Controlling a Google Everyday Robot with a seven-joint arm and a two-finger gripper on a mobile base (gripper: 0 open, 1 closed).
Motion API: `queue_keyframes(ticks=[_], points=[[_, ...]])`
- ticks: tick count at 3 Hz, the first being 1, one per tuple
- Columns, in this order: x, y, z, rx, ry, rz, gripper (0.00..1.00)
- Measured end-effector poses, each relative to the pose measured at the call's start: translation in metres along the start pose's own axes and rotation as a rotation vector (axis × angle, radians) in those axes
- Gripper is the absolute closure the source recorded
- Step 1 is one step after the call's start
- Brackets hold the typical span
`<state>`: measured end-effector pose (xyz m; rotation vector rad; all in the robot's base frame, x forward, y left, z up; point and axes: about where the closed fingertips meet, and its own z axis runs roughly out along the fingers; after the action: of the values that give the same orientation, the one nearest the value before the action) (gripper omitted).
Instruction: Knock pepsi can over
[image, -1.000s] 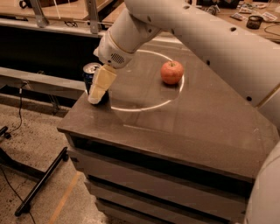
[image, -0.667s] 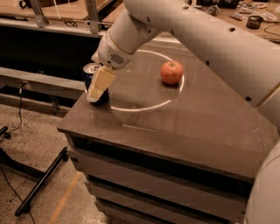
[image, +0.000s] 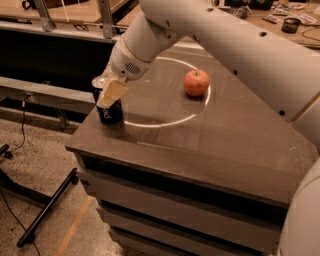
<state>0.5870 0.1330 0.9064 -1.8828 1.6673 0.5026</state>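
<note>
The pepsi can (image: 109, 112) is dark blue with white lettering and a silver top. It stands near the front left corner of the dark table (image: 200, 145), leaning a little to the left. My gripper (image: 111, 94) comes down from the upper right. Its cream tip lies against the can's upper side and covers part of it. The white arm (image: 235, 35) stretches across the top of the view.
A red apple (image: 196, 82) sits on the table's far middle, inside a thin white ring (image: 165, 122) marked on the surface. The table's left edge is just beside the can. A black stand leg (image: 47, 207) lies on the floor at the lower left.
My gripper has shifted slightly left against the can. The can has moved a little toward the table's left edge with it. The apple has not moved.
</note>
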Motion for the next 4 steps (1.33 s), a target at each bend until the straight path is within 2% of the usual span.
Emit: queue_keyframes(ticks=[1,2,3,4], points=[[-0.001,0.001,0.001,-0.003,0.0,-0.001,0.94],[-0.012,-0.002,-0.009,0.005,0.016,-0.022,1.0],[-0.036,-0.007,-0.04,0.061,0.059,-0.063,1.0],[-0.044,-0.009,-0.058,0.103,0.098,-0.075,1.0]])
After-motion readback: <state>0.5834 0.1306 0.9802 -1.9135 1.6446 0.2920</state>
